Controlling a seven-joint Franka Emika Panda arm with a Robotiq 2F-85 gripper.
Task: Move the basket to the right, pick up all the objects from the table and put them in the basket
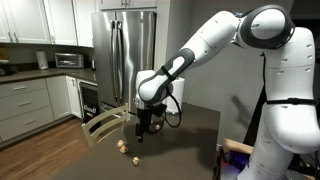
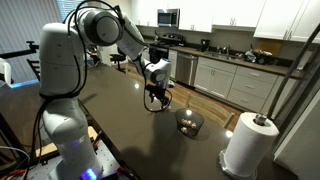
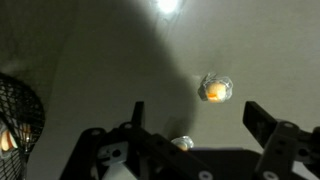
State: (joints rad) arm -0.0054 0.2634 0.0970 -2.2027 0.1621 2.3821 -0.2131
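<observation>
The gripper [image 3: 198,120] hangs low over the table [image 3: 90,60] with its jaws spread wide and nothing between them. In the wrist view its two dark fingers [image 3: 262,122] rise from the bottom edge. A lumpy tan piece [image 3: 215,89] lies on the dark top just ahead of the hand, roughly in line with the gap and nearer one finger, touching neither. A second tan piece [image 3: 182,143] shows close under the hand's body, half hidden by it. The basket [image 3: 18,112], of dark wire mesh, sits off to one side of the hand. The picture's edge cuts it off, and something pale shows low down through the mesh.

In an exterior view the gripper [image 2: 157,98] points straight down. The basket [image 2: 189,121] stands on the table [image 2: 120,130] near it but clearly apart, with pale bits showing inside. A white paper roll [image 2: 248,145] stands beyond the basket, farther from the hand.

In an exterior view the gripper [image 1: 143,124] is just beside a pale wooden chair [image 1: 103,126]. A few loose tan pieces [image 1: 123,147] lie near the table's edge, on the camera's side of the hand. A steel fridge [image 1: 125,50] stands well behind it.
</observation>
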